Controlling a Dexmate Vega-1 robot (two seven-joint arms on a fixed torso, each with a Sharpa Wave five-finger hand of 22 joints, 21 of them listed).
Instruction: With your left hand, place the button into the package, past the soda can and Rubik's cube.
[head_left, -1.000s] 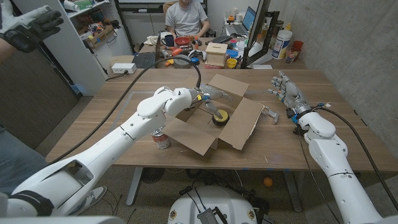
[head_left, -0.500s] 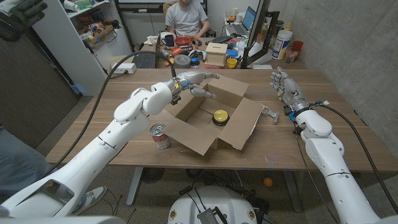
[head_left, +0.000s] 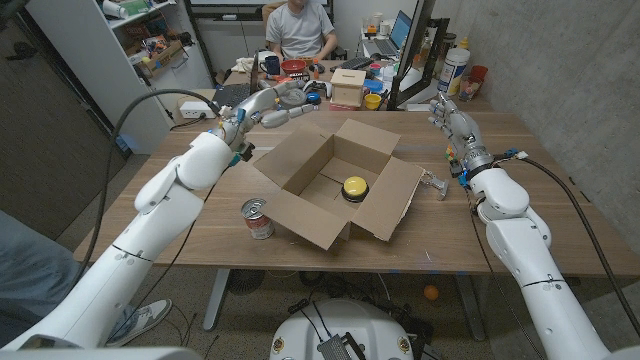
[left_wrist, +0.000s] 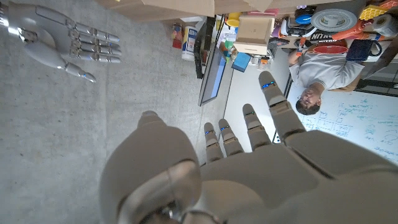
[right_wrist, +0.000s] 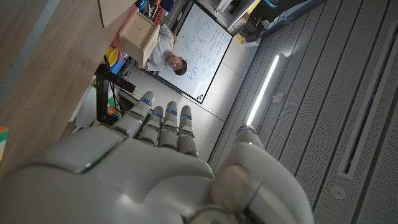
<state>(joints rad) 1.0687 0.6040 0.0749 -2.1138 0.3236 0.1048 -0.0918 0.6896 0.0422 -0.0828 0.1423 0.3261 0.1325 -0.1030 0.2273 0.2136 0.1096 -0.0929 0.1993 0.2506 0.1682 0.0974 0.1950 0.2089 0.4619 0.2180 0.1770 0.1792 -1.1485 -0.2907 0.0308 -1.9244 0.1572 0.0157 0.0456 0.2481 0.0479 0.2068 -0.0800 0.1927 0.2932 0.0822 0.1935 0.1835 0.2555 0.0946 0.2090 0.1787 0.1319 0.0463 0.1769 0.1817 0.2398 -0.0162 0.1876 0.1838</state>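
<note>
The yellow button (head_left: 354, 187) on its black base lies inside the open cardboard package (head_left: 392, 200) at mid-table. A soda can (head_left: 258, 219) stands in front of the package's left flap. My left hand (head_left: 270, 103) hovers above the table's far edge, beyond the package's left corner, with its fingers spread and nothing in it. In the left wrist view that hand (left_wrist: 249, 162) points at the room beyond. Over the table's far right my right hand (head_left: 452, 122) is raised, fingers apart and empty; it also shows as the hand (left_wrist: 62, 40) at the upper left in the left wrist view.
A small metal clip-like object (head_left: 434, 183) lies on the table right of the package. A person (head_left: 298, 25) sits at a cluttered desk behind the table. A white cabinet (head_left: 100, 70) stands at the far left.
My left hand has lifted out of the package and swung back to the far left, leaving the button inside. The right hand has drifted slightly farther away.
</note>
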